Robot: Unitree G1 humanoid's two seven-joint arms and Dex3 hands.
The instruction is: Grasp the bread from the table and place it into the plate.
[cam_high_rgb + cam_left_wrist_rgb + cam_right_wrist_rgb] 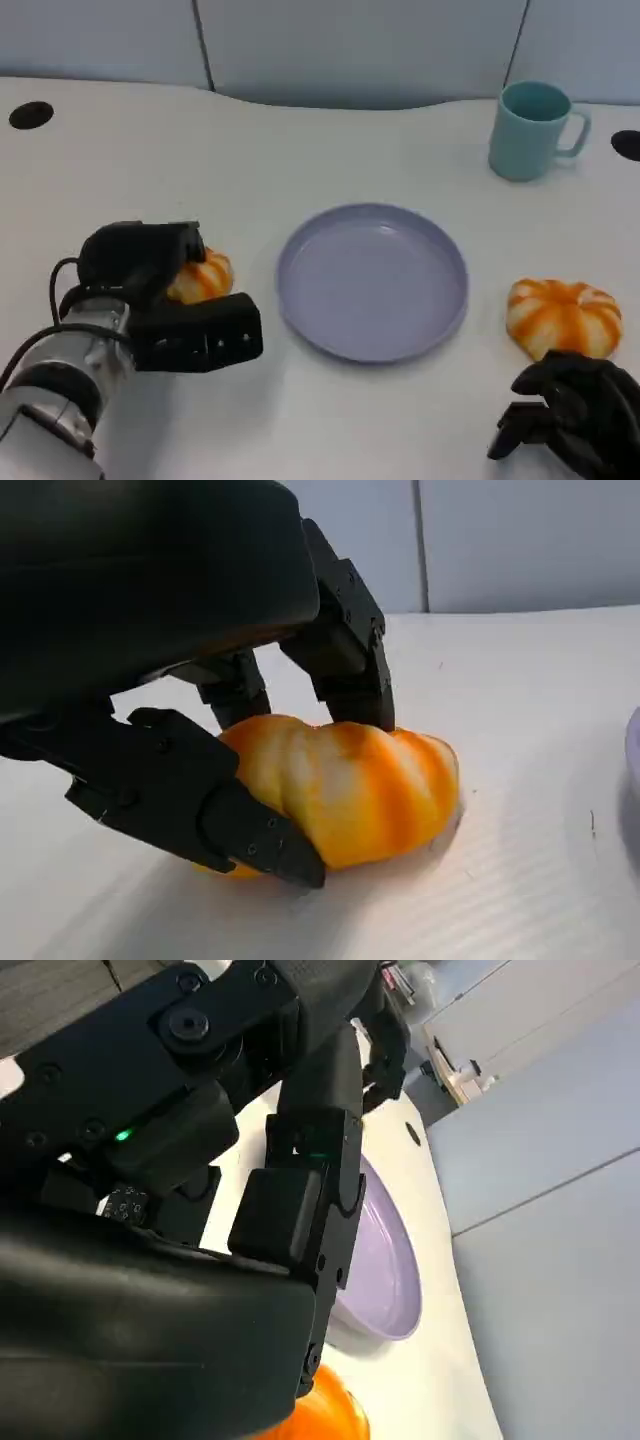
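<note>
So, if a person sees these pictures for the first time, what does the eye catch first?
Probably the orange striped bread that the left hand grips on the table, left of the lilac plate. Next comes a second orange bread right of the plate, near the right hand, and the teal mug behind.

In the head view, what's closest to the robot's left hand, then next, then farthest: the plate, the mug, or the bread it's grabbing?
From the left hand:
1. Bread, in its fingers.
2. Plate, at the table's middle.
3. Mug, at the far right corner.
</note>
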